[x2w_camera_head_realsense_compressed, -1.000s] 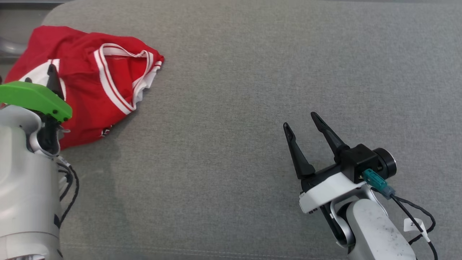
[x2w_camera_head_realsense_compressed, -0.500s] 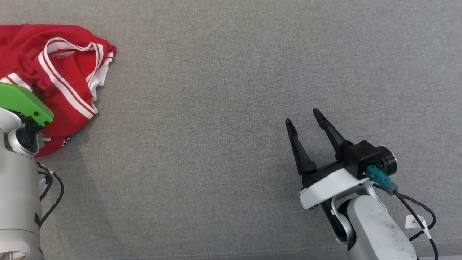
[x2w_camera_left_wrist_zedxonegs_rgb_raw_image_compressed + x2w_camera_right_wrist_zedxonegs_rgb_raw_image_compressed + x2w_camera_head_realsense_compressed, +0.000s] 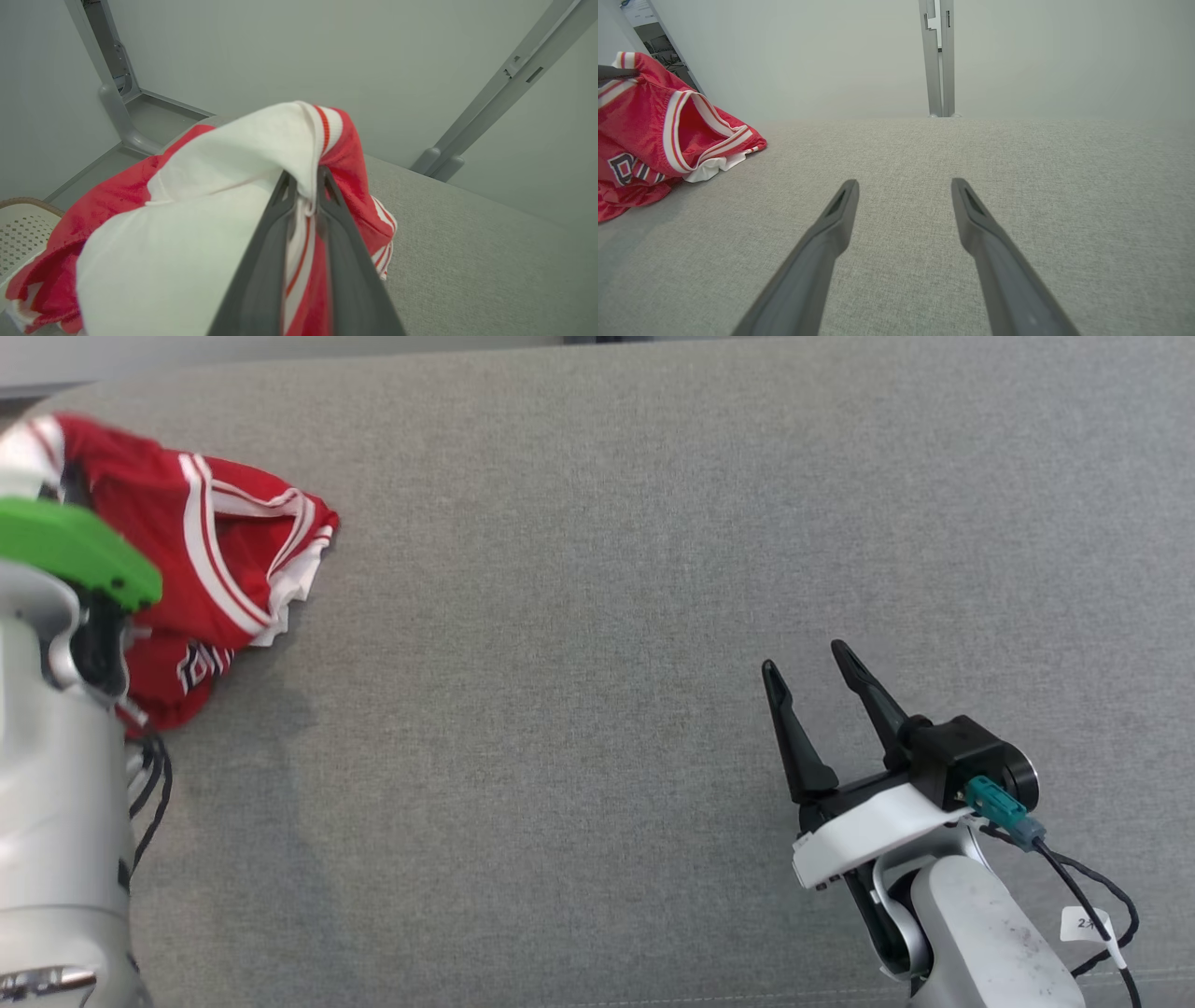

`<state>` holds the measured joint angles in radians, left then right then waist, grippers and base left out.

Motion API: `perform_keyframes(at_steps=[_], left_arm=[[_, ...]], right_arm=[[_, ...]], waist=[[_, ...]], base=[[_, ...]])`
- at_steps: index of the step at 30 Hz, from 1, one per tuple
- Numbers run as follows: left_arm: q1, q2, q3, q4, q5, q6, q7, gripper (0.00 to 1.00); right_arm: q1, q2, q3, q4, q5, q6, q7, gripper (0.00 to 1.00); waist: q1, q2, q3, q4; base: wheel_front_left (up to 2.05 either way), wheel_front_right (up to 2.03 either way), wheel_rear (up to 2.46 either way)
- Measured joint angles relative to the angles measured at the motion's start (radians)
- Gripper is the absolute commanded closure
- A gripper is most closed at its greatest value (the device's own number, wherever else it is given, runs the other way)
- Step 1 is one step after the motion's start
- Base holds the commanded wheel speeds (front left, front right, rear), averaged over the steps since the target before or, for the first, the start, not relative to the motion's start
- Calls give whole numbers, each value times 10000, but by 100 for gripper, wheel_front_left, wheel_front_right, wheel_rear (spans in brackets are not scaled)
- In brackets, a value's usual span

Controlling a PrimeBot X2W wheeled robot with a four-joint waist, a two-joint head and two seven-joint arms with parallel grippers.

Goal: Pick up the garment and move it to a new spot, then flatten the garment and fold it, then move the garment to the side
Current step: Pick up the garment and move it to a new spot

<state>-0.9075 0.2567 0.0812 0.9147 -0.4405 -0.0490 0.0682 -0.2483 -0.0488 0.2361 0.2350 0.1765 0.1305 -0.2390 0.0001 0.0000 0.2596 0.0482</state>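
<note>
My left gripper [image 3: 306, 179] pinches the red garment [image 3: 205, 200]. My right gripper [image 3: 803, 658] gapes wide, well apart from the garment.

R gripper [image 3: 904, 183] w/ jaws wide apart, over grey cushion [image 3: 1017, 158] — red garment [image 3: 640, 121] bunched at far left, well apart from it.

**Robotics test cell or laboratory bay.**
The work surface [image 3: 597, 569] is one broad slab covered in grey woven fabric. The walls [image 3: 808, 56] are bare and pale grey. A grey metal frame upright [image 3: 937, 56] stands at top centre of the right wrist view, and a slanted strut [image 3: 504, 88] crosses the upper right of the left wrist view. The right gripper [image 3: 803, 655], lower right of the head view, carries exposed cabling and a tagged lead. A white perforated basket [image 3: 18, 233] sits at the left wrist view's lower left edge.
</note>
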Motion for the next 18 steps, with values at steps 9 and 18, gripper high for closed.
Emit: perform_keyframes(at_steps=[9, 18], left_arm=[[-1387, -966, -681, -1638, -113, -497, -531, 100], [-2156, -1822, -1580, -2851, -514, -656, -303, 100]], right_arm=[[196, 0, -194, 184, 280, 0, -105, 0], [377, -2, -59, 274, 621, 0, -180, 0]], waist=[[0, 0, -1033, -196], [0, 0, -1502, -1346]], base=[[0, 0, 0], [0, 0, 0]])
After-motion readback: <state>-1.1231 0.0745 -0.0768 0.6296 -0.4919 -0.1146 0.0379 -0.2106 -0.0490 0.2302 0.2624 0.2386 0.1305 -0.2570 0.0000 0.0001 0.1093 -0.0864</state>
